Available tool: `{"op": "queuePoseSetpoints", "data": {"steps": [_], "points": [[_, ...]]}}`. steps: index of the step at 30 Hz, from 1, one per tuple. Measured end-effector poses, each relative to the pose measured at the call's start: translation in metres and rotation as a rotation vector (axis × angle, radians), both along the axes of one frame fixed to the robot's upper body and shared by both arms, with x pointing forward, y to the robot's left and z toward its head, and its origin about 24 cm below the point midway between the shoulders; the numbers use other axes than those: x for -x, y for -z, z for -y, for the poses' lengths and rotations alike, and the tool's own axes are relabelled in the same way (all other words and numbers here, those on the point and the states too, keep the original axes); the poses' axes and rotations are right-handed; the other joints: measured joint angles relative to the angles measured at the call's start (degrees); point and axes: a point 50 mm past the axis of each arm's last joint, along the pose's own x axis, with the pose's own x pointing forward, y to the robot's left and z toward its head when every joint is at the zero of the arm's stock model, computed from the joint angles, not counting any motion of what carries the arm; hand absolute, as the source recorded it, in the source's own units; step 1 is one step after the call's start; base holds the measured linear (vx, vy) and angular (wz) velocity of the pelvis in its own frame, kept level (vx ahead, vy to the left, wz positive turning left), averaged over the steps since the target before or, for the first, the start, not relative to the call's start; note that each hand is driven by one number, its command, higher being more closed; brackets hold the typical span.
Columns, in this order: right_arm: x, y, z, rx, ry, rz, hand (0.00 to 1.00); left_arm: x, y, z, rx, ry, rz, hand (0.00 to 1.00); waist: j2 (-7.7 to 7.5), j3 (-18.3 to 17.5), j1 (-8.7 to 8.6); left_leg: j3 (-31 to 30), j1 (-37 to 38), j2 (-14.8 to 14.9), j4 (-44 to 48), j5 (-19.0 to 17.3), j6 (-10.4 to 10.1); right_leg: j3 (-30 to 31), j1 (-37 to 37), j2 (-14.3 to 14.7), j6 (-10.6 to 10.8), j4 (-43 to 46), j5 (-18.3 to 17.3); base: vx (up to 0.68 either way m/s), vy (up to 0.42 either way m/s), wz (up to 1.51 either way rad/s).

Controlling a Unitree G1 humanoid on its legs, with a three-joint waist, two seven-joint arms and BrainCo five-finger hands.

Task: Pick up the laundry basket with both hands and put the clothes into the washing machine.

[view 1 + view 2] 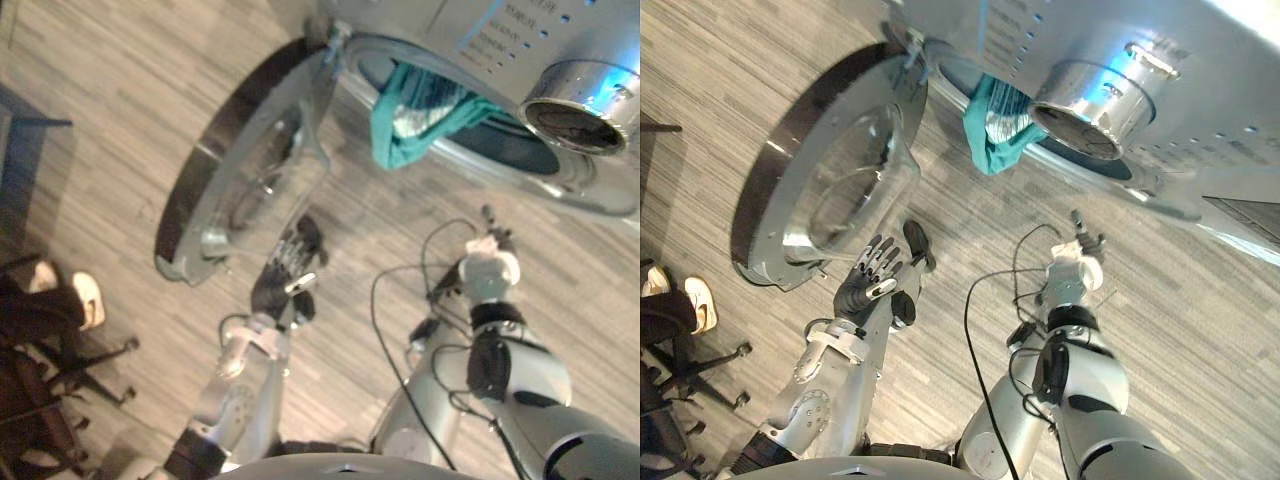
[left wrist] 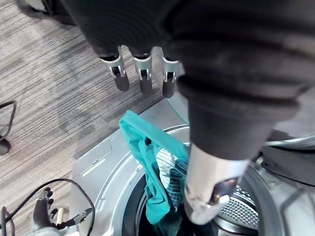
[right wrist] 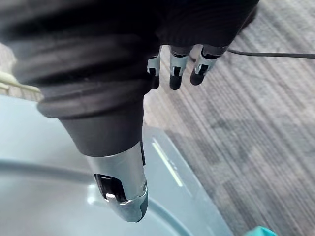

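1. Ahead of my left hand [image 1: 285, 270], well beyond its fingertips, a teal garment [image 1: 415, 115] hangs over the lip of the washing machine's [image 1: 420, 25] round opening. Part of it lies inside the drum and the rest droops down the front panel.
2. That hand holds nothing. Its fingers [image 2: 142, 73] are loosely extended and the thumb stands apart from them. In its own wrist view the garment sits just past the thumb.
3. My right hand [image 3: 175, 61] is also empty, with fingers fully spread. It hovers over the floor [image 1: 120, 90], and the garment is forward of it and off towards the left hand's side.
4. Close to the left hand, on the side away from the right hand, the glass door [image 1: 255, 175] stands swung wide open. I cannot tell whether the fingers touch its edge.
5. I judge this to be the tail of the loading step: the clothes have reached the machine, but this piece is not fully in.
6. Next I need a reach to the opening with whichever hand is nearer. I would put straight fingers on the hanging fold and push it over the lip into the drum.
7. The cloth is limp, so I expect it to bunch rather than slide. I would check that nothing trails across the door seal before dealing with the door.
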Motion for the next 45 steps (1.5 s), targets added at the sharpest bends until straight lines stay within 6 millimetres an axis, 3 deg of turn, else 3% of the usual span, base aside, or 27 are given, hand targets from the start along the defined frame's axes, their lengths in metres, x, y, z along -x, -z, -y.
{"op": "queuePoseSetpoints", "data": {"steps": [4, 7, 12, 17, 27, 30, 34, 37, 39, 40, 41, 42, 45], "points": [[-0.005, -0.03, 0.012, 0.1, 0.009, 0.044, 0.0, -0.007, -0.011, 0.003, 0.041, -0.015, 0.037, 0.0, 0.19, 0.16, 0.32, -0.86, -2.58, 0.96, -4.0, 3.47, -1.18, -1.04, -5.73, 0.61, -1.06, 5.11, -2.44, -0.01, -0.014, 0.03], [-0.018, -0.053, 0.003, 0.155, -0.03, 0.08, 0.0, -0.011, -0.017, 0.005, 0.08, -0.035, 0.04, 0.0, 0.2, 0.17, 1.14, -2.0, -4.68, 2.09, -5.38, 5.28, -1.87, -2.27, -8.57, 1.48, -2.4, 7.41, -3.33, 0.0, -0.009, 0.02], [-0.027, -0.074, 0.004, 0.237, -0.015, 0.0, 0.0, -0.018, -0.025, 0.001, 0.14, -0.104, 0.044, 0.0, 0.2, 0.17, 2.31, -3.39, -7.36, 3.18, -8.51, 8.26, -2.05, -4.64, -11.7, 2.56, -2.99, 9.06, -4.44, -0.03, -0.002, 0.02], [-0.035, -0.089, 0.0, 0.325, -0.067, -0.079, 0.0, -0.019, -0.036, -0.001, 0.168, -0.127, 0.072, 0.0, 0.23, 0.15, 2.48, -4.18, -9.79, 4.48, -9.9, 9.69, -3.0, -6.37, -13.51, 3.66, -3.22, 9.11, -4.57, -0.03, 0.019, -0.05], [-0.043, -0.103, -0.006, 0.324, -0.092, -0.112, 0.0, -0.018, -0.045, -0.002, 0.215, -0.138, 0.1, 0.0, 0.3, 0.12, 2.43, -6.34, -13.25, 5.99, -9.51, 11.2, -2.06, -9.11, -14.61, 5.23, -3.7, 9.1, -4.38, -0.01, 0.007, -0.01], [-0.047, -0.106, -0.011, 0.291, -0.1, -0.105, 0.0, -0.019, -0.049, -0.002, 0.22, -0.138, 0.112, 0.0, 0.3, 0.12, 2.61, -6.74, -14.07, 6.8, -8.67, 11.13, -2.06, -9.61, -14.72, 5.76, -4.16, 8.97, -4.34, 0.01, -0.02, -0.07], [-0.055, -0.105, -0.033, 0.254, -0.13, -0.076, 0.0, -0.023, -0.062, 0.0, 0.25, -0.125, 0.155, 0.0, 0.3, 0.12, 3.07, -6.94, -14.81, 8.86, -6.76, 11.04, -2.03, -9.86, -14.55, 7.58, -5.05, 8.46, -4.14, 0.0, -0.047, -0.19], [-0.062, -0.097, -0.056, 0.219, -0.149, -0.057, 0.0, -0.025, -0.062, 0.001, 0.246, -0.131, 0.141, 0.0, 0.3, 0.12, 2.88, -7.35, -14.26, 10.64, -5.76, 11.28, -1.79, -10.61, -13.38, 9.13, -5.89, 8.46, -4.49, 0.01, -0.066, -0.17], [-0.07, -0.092, -0.09, 0.239, -0.247, -0.036, 0.0, -0.028, -0.054, 0.004, 0.227, -0.135, 0.103, 0.0, 0.32, 0.11, 2.64, -7.75, -12.33, 11.35, -5.82, 11.37, -2.11, -10.91, -11.68, 9.69, -6.49, 8.79, -5.05, 0.01, -0.083, -0.08], [-0.076, -0.095, -0.128, 0.258, -0.36, 0.029, 0.0, -0.028, -0.048, 0.008, 0.21, -0.121, 0.076, 0.0, 0.34, -0.01, 2.96, -7.76, -10.77, 11.82, -5.8, 10.95, -2.73, -10.97, -10.34, 10.06, -6.71, 8.99, -5.66, 0.01, -0.104, -0.04], [-0.078, -0.097, -0.148, 0.258, -0.418, 0.067, 0.0, -0.027, -0.046, 0.011, 0.203, -0.11, 0.068, 0.0, 0.28, -0.2, 3.29, -7.82, -10.3, 12.05, -5.77, 10.36, -3.46, -11.02, -9.94, 10.28, -6.84, 9.09, -5.91, 0.01, -0.109, -0.02], [-0.079, -0.095, -0.184, 0.238, -0.522, 0.118, 0.0, -0.025, -0.045, 0.017, 0.193, -0.081, 0.058, 0.0, 0.32, -0.76, 3.99, -7.94, -9.62, 12.38, -5.73, 9.86, -3.66, -11.45, -9.3, 10.5, -6.94, 9.38, -6.47, 0.01, -0.114, 0.04], [-0.071, -0.084, -0.252, 0.125, -0.691, 0.148, 0.0, -0.023, -0.041, 0.024, 0.174, -0.042, 0.042, 0.0, 0.15, -2.51, 5.59, -8.15, -9.65, 12.47, -5.92, 9.66, -3.99, -13.37, -7.75, 10.0, -6.67, 10.01, -8.09, 0.04, -0.107, 0.32]]}}
